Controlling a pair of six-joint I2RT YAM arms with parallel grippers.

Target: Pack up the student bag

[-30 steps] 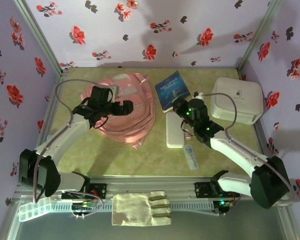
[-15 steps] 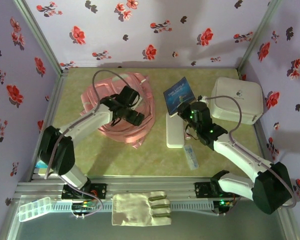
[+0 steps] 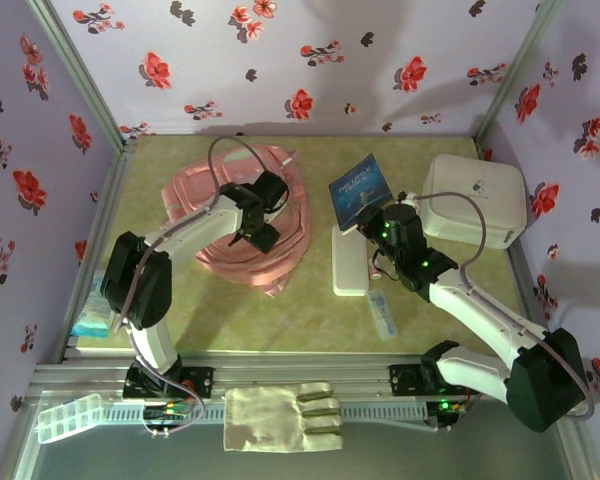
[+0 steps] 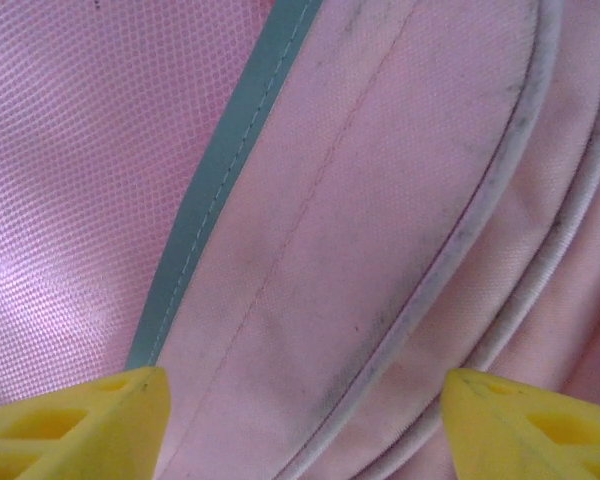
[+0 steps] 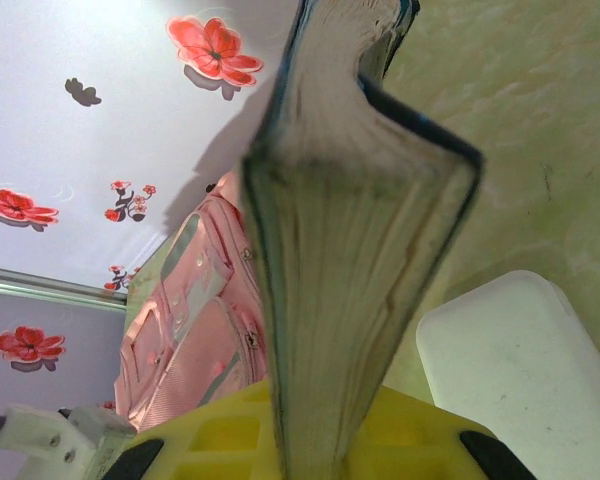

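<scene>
**Right gripper pinches a book upright, left gripper spread over the student bag**

Your right gripper is clamped on a book. In the right wrist view the yellow jaws of this gripper squeeze the book's bottom edge, page block facing the camera, dark blue cover on either side. The book stands tilted above the table, cover toward the overhead camera. A flat white rectangular case lies on the table just below the right gripper, and the wrist view shows a rounded corner of it. A small pale object lies near it, too small to name. The white rounded hard box sits to the right, near the book but apart from it.

Your left gripper is over the student bag, the fingers spread wide. In the left wrist view the yellow fingertips sit at the bottom corners, and the gripper has pink fabric, light piping and a teal strip of the bag between them. Contact with the fabric can't be judged.

The bag lies flat left of centre on the table, a small gap from the book. From the right wrist it shows beyond the book, front pockets visible.

A glove and a clear compartment box rest at the near rail.
</scene>
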